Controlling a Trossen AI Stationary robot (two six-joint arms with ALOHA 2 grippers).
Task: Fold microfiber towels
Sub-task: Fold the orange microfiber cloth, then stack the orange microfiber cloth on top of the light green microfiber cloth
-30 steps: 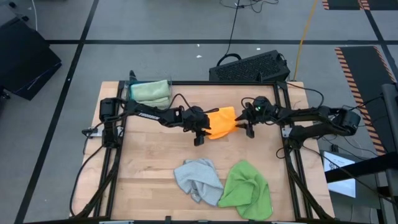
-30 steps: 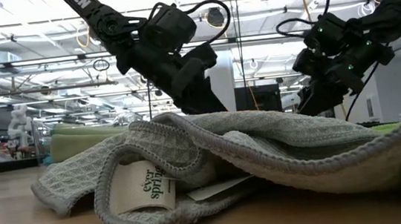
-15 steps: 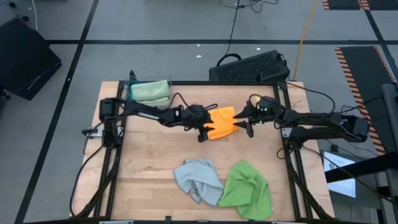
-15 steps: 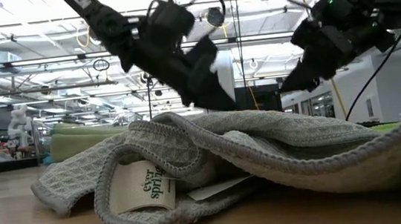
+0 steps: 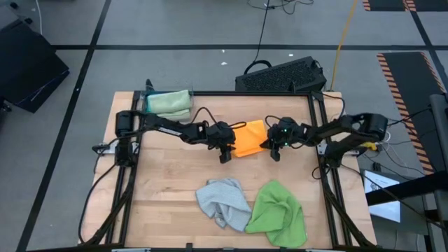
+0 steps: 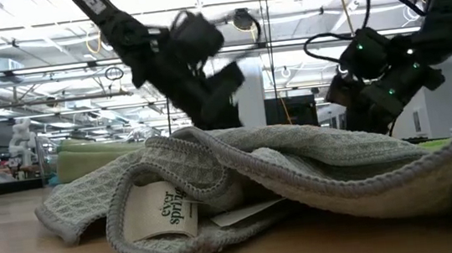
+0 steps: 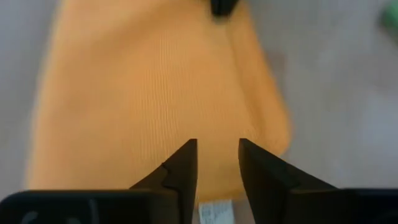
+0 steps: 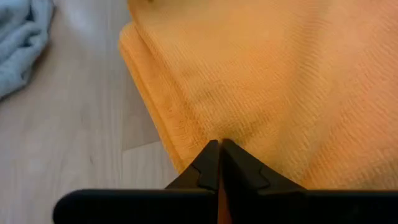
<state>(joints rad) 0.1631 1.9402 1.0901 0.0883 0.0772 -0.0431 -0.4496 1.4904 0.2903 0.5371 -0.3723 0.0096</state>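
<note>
The orange towel [image 5: 250,137] lies folded near the middle of the far half of the wooden table [image 5: 168,182], a compact block whose long axis runs roughly from the near-left to the far-right in the high view, slightly tilted, with its layered folded edge visible in the right wrist view [image 8: 155,118]. The left gripper [image 5: 225,144] sits at the towel's left side, its fingers [image 7: 180,171] a little apart with a narrow gap between them, just above the cloth and a white label; whether they touch the fabric cannot be told. The right gripper [image 5: 274,143] is at the towel's right edge, its fingers pressed together, tips at the folded edge [image 8: 219,163]; whether fabric is pinched between them cannot be told. At the far-left corner a pale sage green towel [image 5: 169,102] rests folded. Nearer the front, a light grey towel [image 5: 222,200] lies crumpled, touching a bright green towel [image 5: 278,212] just beside it on the right. A black case [image 5: 281,74] lies on the floor beyond the table.
</note>
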